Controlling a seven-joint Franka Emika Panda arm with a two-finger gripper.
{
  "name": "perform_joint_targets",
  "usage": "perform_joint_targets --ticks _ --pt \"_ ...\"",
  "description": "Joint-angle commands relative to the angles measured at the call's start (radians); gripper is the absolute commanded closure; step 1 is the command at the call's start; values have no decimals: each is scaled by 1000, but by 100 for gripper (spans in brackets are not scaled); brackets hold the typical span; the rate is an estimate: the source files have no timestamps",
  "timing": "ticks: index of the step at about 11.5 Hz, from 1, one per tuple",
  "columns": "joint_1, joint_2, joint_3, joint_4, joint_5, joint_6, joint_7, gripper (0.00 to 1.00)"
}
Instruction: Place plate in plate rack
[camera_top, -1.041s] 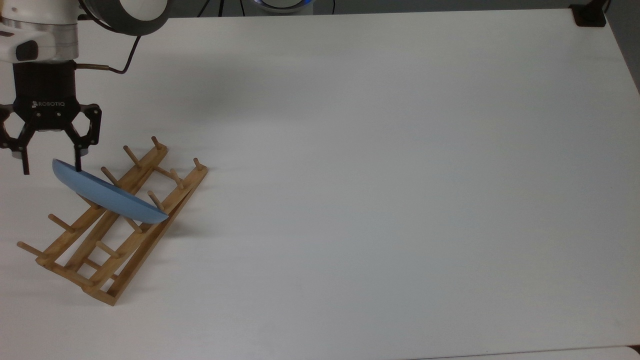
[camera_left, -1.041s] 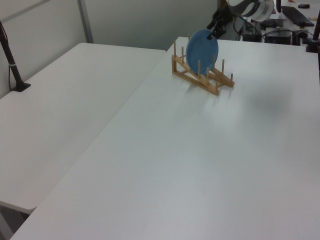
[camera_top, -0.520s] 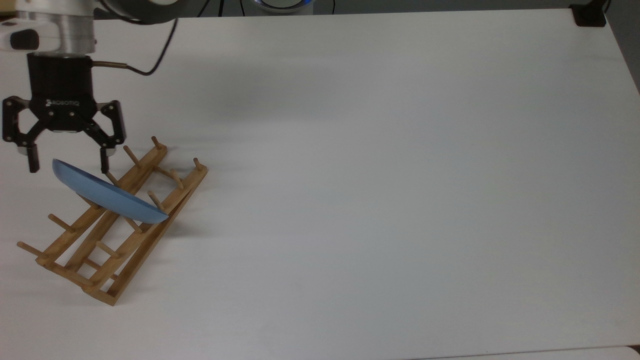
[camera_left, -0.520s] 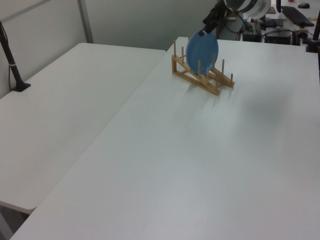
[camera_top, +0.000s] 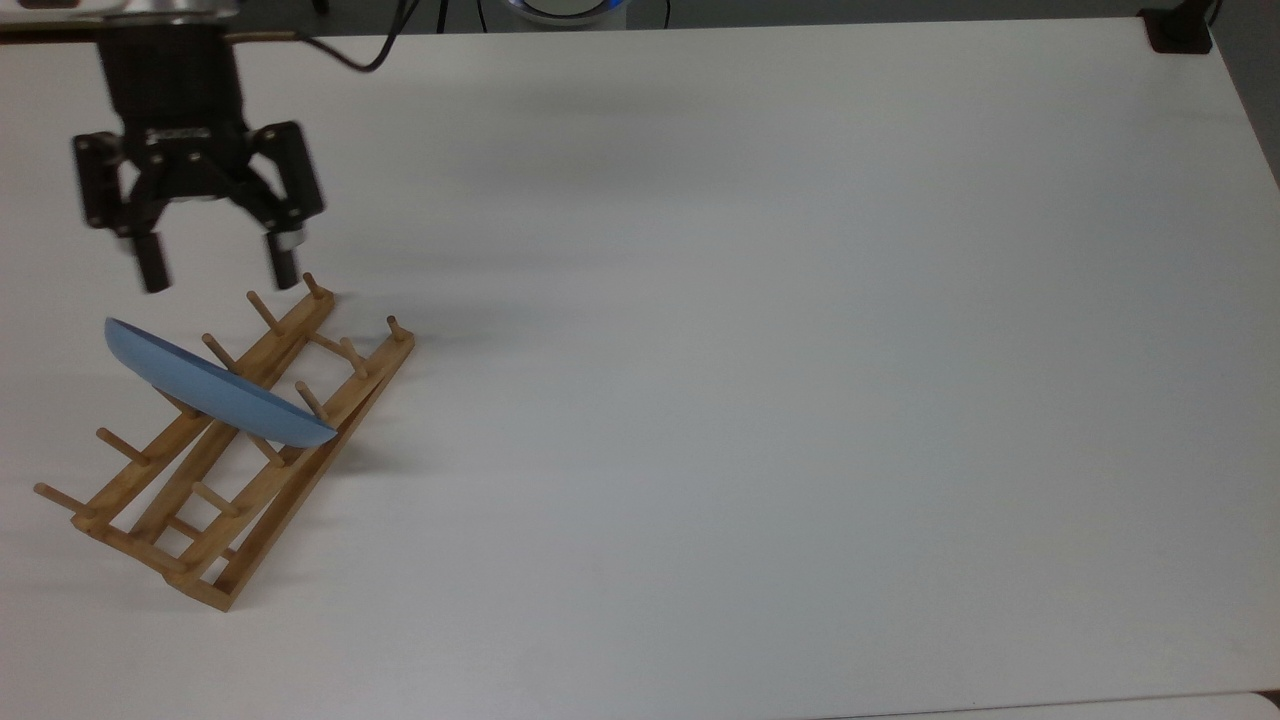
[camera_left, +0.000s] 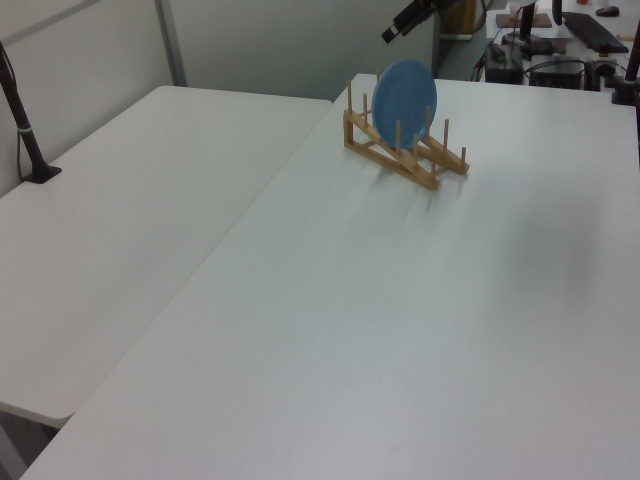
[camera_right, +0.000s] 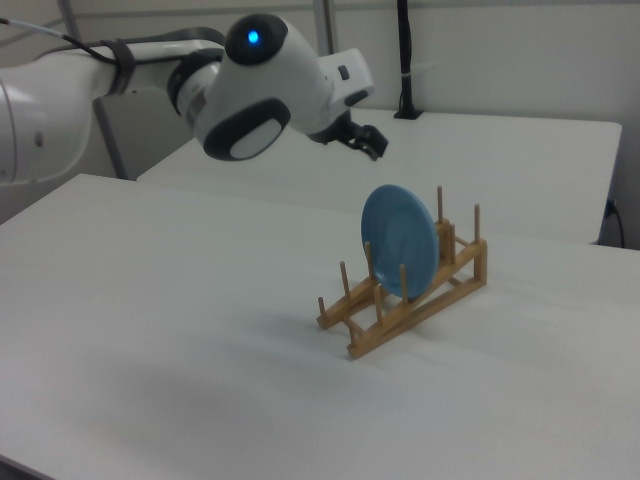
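The light-blue plate (camera_top: 215, 385) stands on edge between the pegs of the wooden plate rack (camera_top: 225, 560), around the rack's middle in the top view. It is also upright in the plate rack (camera_left: 425, 172) as the plate (camera_left: 405, 92) in the left view, and as the plate (camera_right: 400, 240) in the rack (camera_right: 385, 325) in the right view. My gripper (camera_top: 218, 265) hangs open above the plate's upper-left rim in the top view, clear of it, holding nothing. The gripper (camera_right: 368, 142) floats above the plate in the right view.
The white table (camera_top: 750, 350) stretches wide to the top view's right of the rack. A black post base (camera_top: 1178, 30) sits at its far right corner. A second white table (camera_left: 120, 220) with a black post (camera_left: 22, 120) stands on the left view's left.
My open gripper has lifted up and away from the plate's rim, drifting toward the top view's right. The plate stays put in the rack.
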Motion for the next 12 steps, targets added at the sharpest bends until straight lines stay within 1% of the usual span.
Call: perform_joint_targets --ticks 1,2,3,4,5,6,8,9,10,11,12 --pt "20 -45 59 -5 -209 -139 198 0" --pt "21 -50 80 -8 -229 -166 228 0" --pt "22 -50 87 -5 -296 -273 273 0" --pt "21 -52 110 0 -379 -371 354 0" --pt "21 -59 137 12 -438 -466 446 0" --pt "21 -62 169 32 -490 -575 503 0" --pt "13 -87 229 48 -582 -747 564 0" --pt "10 -96 264 48 -646 -797 577 0" --pt "5 -108 278 48 -671 -840 593 0" --pt "2 -125 280 43 -671 -849 616 0" --pt "2 -134 280 40 -671 -843 672 0"
